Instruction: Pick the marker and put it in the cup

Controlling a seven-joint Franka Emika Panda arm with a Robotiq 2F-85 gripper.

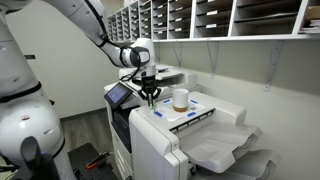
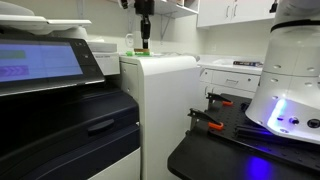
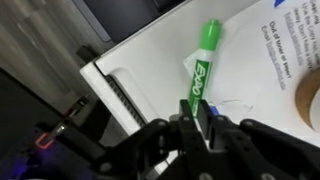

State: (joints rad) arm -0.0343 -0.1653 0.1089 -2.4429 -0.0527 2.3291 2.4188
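The gripper [image 3: 200, 122] is pointing down at the white top of the printer [image 1: 160, 145], and its jaws are standing narrow, one on each side of the lower end of the marker [image 3: 203, 62]. They are opening, though the wrist view is too dark there to show any contact. The marker is slanting away from the gripper across the printer top. Its green cap is at the far end and its white barrel with white lettering on a green label is running back between the jaws. Whether it is resting on the surface or hanging just above it, I cannot tell.

The cap is pointing toward a sheet of paper [image 3: 285, 40] with printed lines, which is lying flat on the same surface. The cup [image 3: 311, 100] is showing only as a curved slice at the edge of the wrist view, near the marker but apart from it.

In an exterior view the cup [image 1: 180, 98] is standing upright on the printer top just beside the gripper [image 1: 149, 98] – cream above, tan below – under a wall of shelves [image 1: 200, 18]. In an exterior view the gripper [image 2: 145, 44] is hanging vertically over the printer's top edge, beyond the touch screen [image 2: 40, 55]; the marker is too small to make out there.
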